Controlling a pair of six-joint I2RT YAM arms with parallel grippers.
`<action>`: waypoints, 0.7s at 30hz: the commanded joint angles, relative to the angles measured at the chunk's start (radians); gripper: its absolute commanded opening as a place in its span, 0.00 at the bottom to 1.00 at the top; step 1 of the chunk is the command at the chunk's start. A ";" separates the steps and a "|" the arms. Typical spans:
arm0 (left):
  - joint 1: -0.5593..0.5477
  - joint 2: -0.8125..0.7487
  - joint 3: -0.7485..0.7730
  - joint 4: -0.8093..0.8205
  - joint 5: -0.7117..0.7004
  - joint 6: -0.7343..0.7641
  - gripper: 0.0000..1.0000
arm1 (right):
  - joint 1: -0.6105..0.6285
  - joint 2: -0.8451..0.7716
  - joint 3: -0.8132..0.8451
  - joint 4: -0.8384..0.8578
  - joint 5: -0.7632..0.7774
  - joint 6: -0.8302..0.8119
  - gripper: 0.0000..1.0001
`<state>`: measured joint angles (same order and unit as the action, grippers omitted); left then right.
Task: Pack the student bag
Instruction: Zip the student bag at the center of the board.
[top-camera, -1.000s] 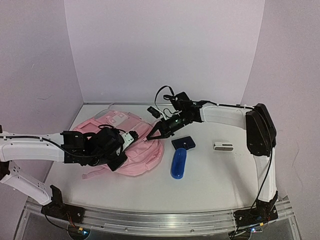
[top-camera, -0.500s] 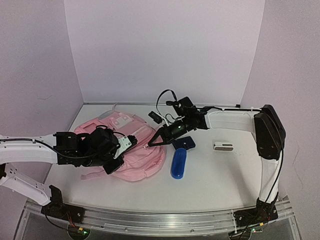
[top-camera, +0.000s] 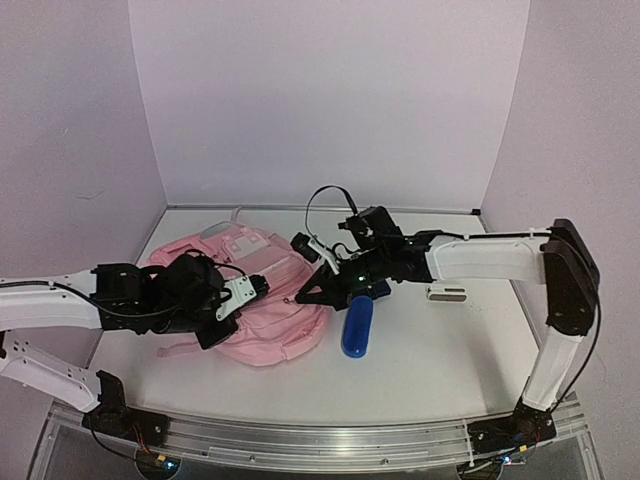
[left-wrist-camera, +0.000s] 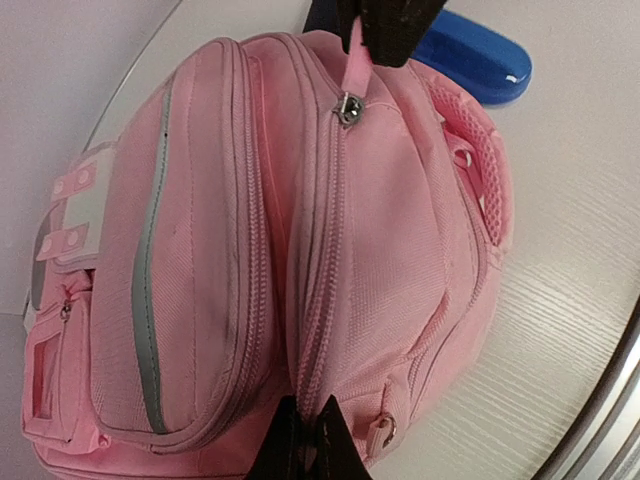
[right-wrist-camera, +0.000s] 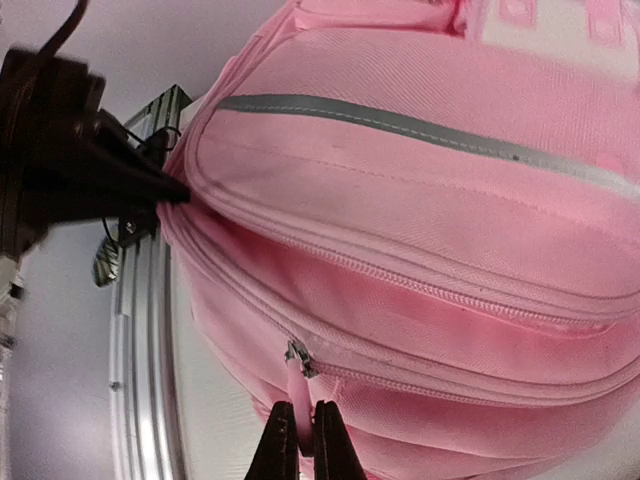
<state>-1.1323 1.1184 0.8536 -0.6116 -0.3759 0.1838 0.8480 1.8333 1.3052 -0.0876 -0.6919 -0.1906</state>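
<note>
We've watched the right gripper (top-camera: 303, 297) sink lower and come toward us, drawing the pink zip pull (left-wrist-camera: 352, 55) along with it. Behind it the right arm has stretched out long and low, its elbow swinging out toward the right edge of the table (top-camera: 430, 370). The left gripper (top-camera: 212, 332) has pulled back to the left and nearer to us, taking its pinch of fabric along. Between the two, the student bag (top-camera: 275, 335) has slid a little our way, its near end now closer to the front. The right forearm now covers most of the small dark blue case (top-camera: 381, 291), which lay in the open a second ago.
</note>
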 joint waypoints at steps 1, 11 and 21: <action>0.014 -0.193 0.009 -0.118 -0.084 -0.022 0.00 | 0.003 -0.080 -0.049 0.027 0.381 -0.362 0.00; 0.015 -0.009 -0.016 -0.200 -0.116 0.015 0.00 | 0.176 -0.043 -0.108 0.298 0.850 -0.831 0.00; 0.083 -0.105 -0.064 -0.248 -0.252 0.139 0.02 | 0.184 -0.154 -0.386 0.571 1.005 -1.030 0.00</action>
<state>-1.1117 1.0850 0.8088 -0.6940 -0.4168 0.2657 1.0715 1.7810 1.0330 0.3615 0.0598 -1.0916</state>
